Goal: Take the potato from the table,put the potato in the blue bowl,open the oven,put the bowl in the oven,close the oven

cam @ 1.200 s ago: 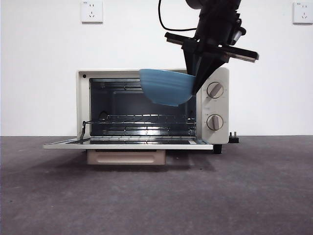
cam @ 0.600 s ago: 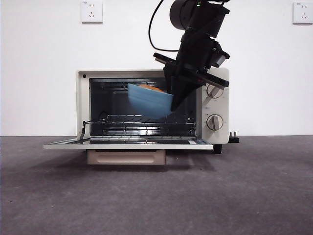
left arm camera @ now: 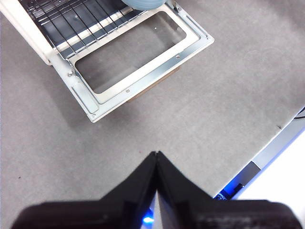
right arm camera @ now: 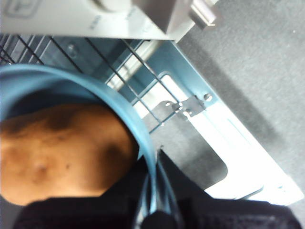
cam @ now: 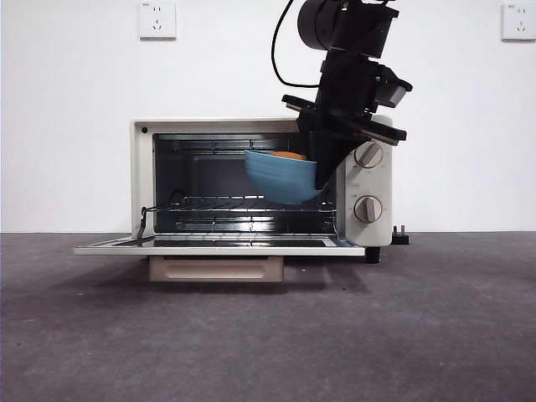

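A: Main risk? The ridged medium-blue bowl (cam: 283,177) hangs tilted in the mouth of the cream-white toaster oven (cam: 260,180), above its wire rack (cam: 243,203). It could tip further and spill.

B: Agreed. The right gripper (right arm camera: 153,191) pinches only the rim, and the left gripper (left arm camera: 157,164) waits closed, well off.

A: The matte orange-brown oval potato (right arm camera: 62,150) fills the bowl's bottom, with dark blotches on its skin.

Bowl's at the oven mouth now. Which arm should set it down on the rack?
Right. The right gripper is shut on the blue bowl rim, with the potato inside, just above the oven rack. The left gripper is shut and empty, out over the table beyond the open door.
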Available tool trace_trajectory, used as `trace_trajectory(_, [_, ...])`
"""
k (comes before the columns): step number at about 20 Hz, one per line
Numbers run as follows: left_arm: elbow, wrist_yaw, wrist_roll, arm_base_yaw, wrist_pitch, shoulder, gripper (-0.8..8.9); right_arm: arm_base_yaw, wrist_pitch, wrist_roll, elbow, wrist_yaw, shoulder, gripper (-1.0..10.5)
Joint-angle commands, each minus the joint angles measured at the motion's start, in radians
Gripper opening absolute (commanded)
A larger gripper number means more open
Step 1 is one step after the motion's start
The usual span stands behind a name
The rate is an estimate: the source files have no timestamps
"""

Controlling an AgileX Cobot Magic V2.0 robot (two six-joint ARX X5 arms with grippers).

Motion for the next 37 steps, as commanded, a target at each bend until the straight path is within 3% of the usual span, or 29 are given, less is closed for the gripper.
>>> trace_trajectory(1, [-0.006, -0.003, 0.012, -0.002, 0.004, -0.003, -0.05, 0.003, 0.025, 0.023, 0.005, 0.005, 0.015, -0.1])
trace_trajectory(8, [-0.006, -0.003, 0.012, -0.002, 0.002, -0.003, -0.05, 0.003, 0.034, 0.022, 0.005, 0.004, 0.015, 0.1])
trace_trajectory(11, [-0.006, -0.002, 0.012, -0.002, 0.002, -0.003, -0.05, 0.003, 0.043, 0.014, 0.005, 0.004, 0.015, 1.5])
trace_trajectory(24, [-0.006, -0.003, 0.012, -0.002, -0.002, -0.003, -0.05, 0.003, 0.053, -0.006, 0.026, 0.008, 0.015, 1.6])
trace_trajectory(34, [-0.006, -0.003, 0.012, -0.002, 0.0, -0.003, -0.05, 0.005, -0.109, -0.097, 0.148, 0.016, 0.015, 1.6])
trace_trajectory(37, [-0.006, -0.003, 0.012, -0.002, 0.014, -0.002, -0.05, 0.005, -0.188, -0.211, 0.203, 0.011, 0.015, 1.6])
